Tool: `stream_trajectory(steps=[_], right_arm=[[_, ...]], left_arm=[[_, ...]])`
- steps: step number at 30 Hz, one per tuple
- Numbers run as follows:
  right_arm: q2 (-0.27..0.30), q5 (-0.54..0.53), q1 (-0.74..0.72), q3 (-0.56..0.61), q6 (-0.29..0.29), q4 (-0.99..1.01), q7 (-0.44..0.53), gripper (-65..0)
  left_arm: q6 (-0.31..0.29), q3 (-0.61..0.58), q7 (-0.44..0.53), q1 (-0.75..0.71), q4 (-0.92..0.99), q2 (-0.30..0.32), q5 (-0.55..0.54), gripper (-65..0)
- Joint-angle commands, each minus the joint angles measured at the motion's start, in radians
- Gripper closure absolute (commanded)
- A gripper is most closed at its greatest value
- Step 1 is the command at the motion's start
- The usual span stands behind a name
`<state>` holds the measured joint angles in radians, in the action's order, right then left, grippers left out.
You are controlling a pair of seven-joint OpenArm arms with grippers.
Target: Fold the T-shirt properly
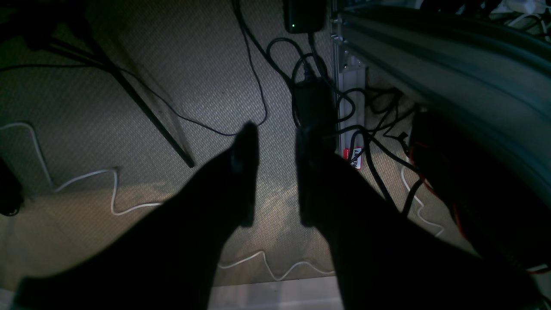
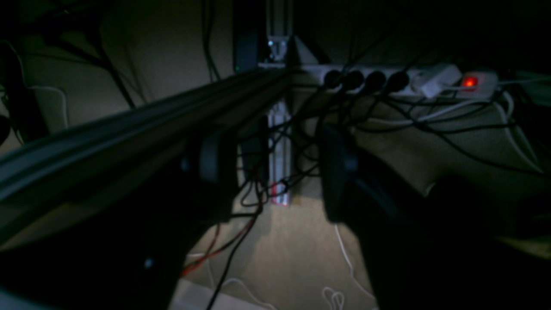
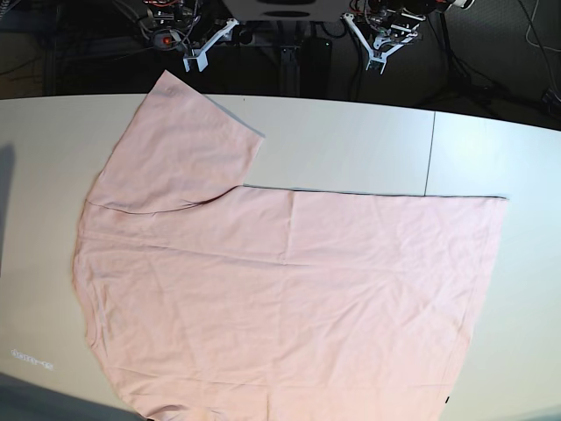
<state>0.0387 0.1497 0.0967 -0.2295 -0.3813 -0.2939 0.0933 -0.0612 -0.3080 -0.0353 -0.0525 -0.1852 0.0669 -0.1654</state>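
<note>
- Nothing of the fold looks begun: your T-shirt [image 3: 289, 298] lies spread flat and plain side up on the surface [image 3: 351, 145], one sleeve pointing toward the arms and the hem off to the base view's right.
- No lettering, graphic or neck label shows in the base view, so you cannot tell from here which face is up beyond its being the blank one.
- Both arms sit parked past the far edge of the surface, well apart from the cloth; neither touches it.
- Your left hand [image 1: 275, 172] hangs over carpet and cables, its fingers [image 1: 245, 172] a narrow gap apart with nothing between them.
- Your right hand [image 2: 275, 172] hangs beside a dark frame rail and a power strip [image 2: 409, 79], its fingers set wide and empty.
- Neither wrist view shows any pink fabric, so the shirt is out ahead of both hands, not below them.
- All the folds are left to do, as I judge it: sleeves in, sides over, then hem up toward the collar.
- Expect the near edge to need care, since the lower part of the shirt runs out of the base view and may hang off the surface; I cannot tell.
</note>
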Motion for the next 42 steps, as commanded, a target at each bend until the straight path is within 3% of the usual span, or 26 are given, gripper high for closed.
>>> stream_trajectory(steps=[1, 8, 13, 22, 27, 30, 36, 42], right_arm=[[0.005, -0.011, 0.001, 0.001, 0.063, -0.006, 0.012, -31.4], [0.005, -0.019, 0.001, 0.001, 0.063, -0.01, 0.013, -31.1], [0.005, -0.018, 0.001, 0.001, 0.063, -0.031, 0.013, -12.4], [0.006, -0.018, 0.005, 0.001, 0.056, -0.039, 0.011, -12.4], [0.012, 0.058, 0.084, 0.008, -0.02, -0.138, 0.011, -15.3], [0.022, 0.06, 0.176, 0.055, -0.054, -0.272, 0.011, -20.8], [0.104, 0.053, 0.382, 0.243, -0.067, -0.573, 0.007, -25.1], [0.22, 0.107, 0.57, 0.308, -0.067, -0.94, -0.055, -25.1]], left_arm=[[-0.026, -0.002, 0.01, -0.001, -0.005, 0.002, 0.002, -18.5], [-0.026, -0.002, 0.032, -0.003, -0.005, 0.003, 0.002, -18.5], [-0.026, -0.002, 0.032, -0.003, -0.005, 0.003, 0.002, -18.5], [-0.026, -0.002, 0.031, -0.004, -0.005, 0.003, 0.002, -18.5], [-0.044, -0.002, 0.027, -0.047, -0.064, 0.03, 0.043, -18.5], [-0.116, -0.002, 0.028, -0.11, -0.171, 0.068, 0.087, -18.5], [-0.396, -0.002, 0.032, -0.31, -0.531, 0.16, 0.145, -18.5], [-0.406, -0.002, 0.032, -0.535, -0.944, 0.272, 0.194, -18.5]])
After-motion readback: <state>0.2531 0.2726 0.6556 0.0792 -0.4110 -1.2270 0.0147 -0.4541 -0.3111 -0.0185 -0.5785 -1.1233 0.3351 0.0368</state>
